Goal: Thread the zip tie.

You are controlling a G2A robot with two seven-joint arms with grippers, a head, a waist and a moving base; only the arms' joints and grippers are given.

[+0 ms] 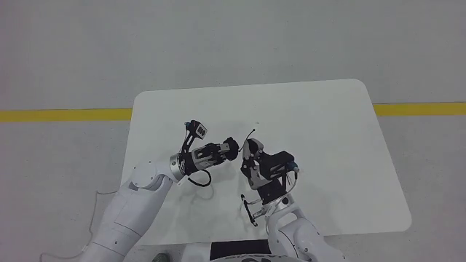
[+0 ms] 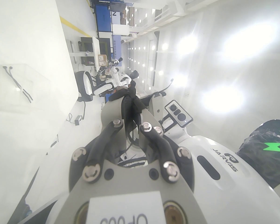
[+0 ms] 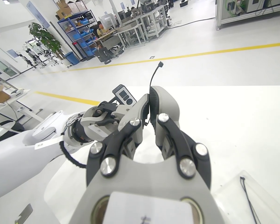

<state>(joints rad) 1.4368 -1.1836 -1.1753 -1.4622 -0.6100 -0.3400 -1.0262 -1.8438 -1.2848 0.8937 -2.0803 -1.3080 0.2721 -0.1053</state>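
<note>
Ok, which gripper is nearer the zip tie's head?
Right. The right gripper is shut on the zip tie, head sticking out past it; the left gripper is off to its side, farther from the head.

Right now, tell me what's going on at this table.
Both robot arms meet over the middle of the white table. The right gripper is shut on a zip tie, whose head sticks out past its fingertips. The left gripper is shut too, close against the right one; whether it pinches the tie's tail is hidden. No loop shows, so the threading looks not yet done. Spare ties lie in a clear tray at the table's near edge.
</note>
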